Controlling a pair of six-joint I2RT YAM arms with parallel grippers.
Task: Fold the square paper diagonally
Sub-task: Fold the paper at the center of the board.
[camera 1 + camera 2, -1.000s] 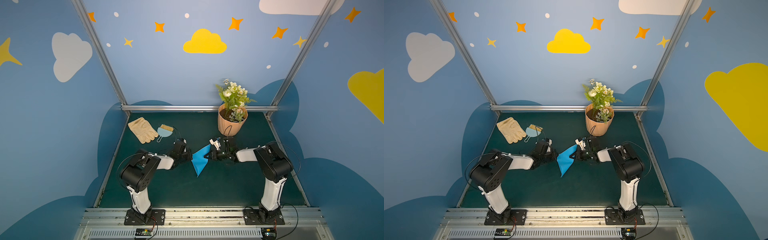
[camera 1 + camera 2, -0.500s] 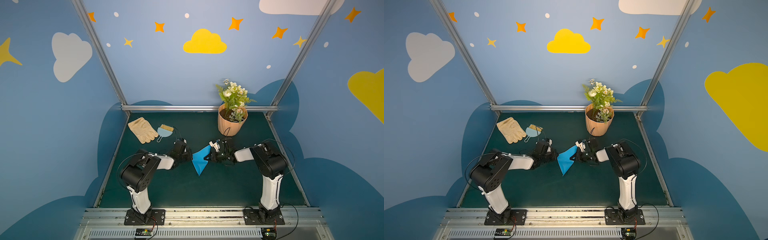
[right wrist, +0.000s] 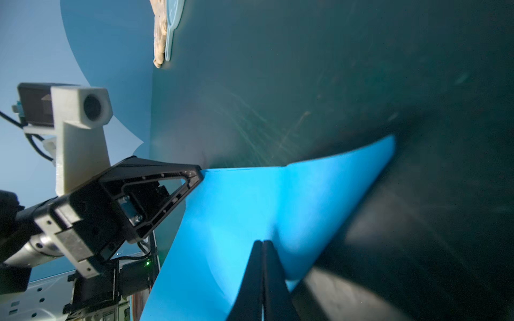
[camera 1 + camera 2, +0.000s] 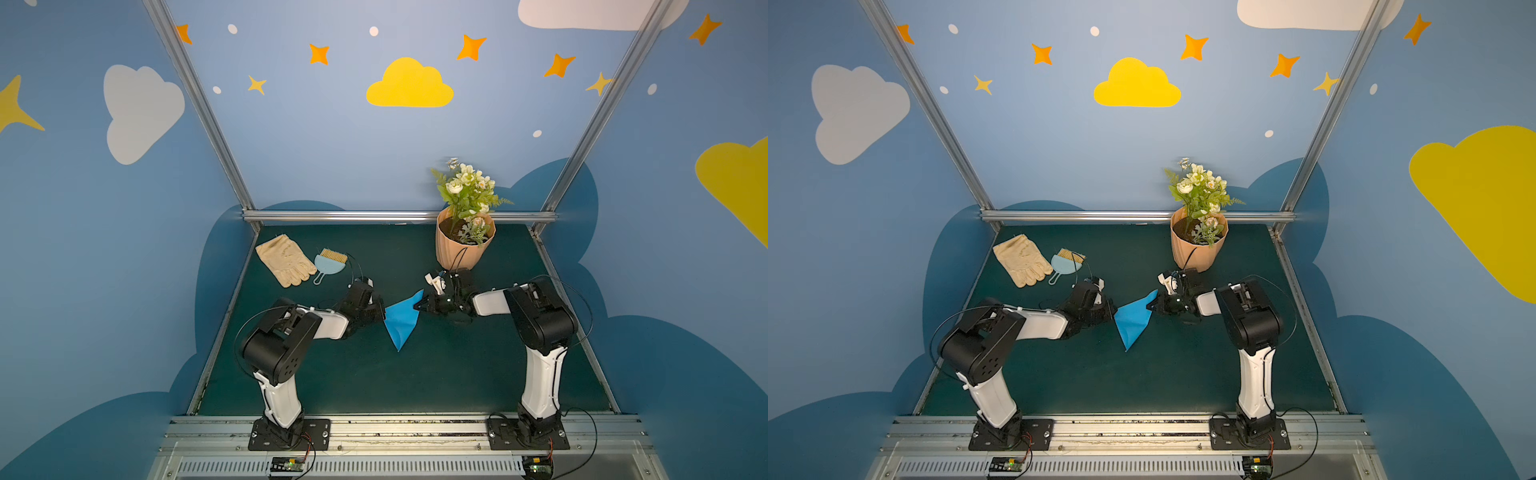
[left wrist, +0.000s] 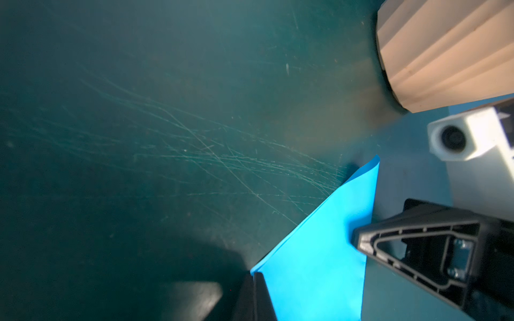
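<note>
Square paper [image 4: 401, 322], triangular in outline, at frame centre in both top views, lying on the table between the grippers. Left gripper [image 4: 381, 314] clamped shut on its left corner, right gripper [image 4: 417, 306] shut and pressing on it near its right edge. Long axis from upper-right tip down to lower point.

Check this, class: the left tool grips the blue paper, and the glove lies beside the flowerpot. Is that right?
Not quite: the glove lies beside the small dustpan, well apart from the flowerpot, as both top views show. The left tool does grip the blue paper; the right tool only presses on it.
</note>
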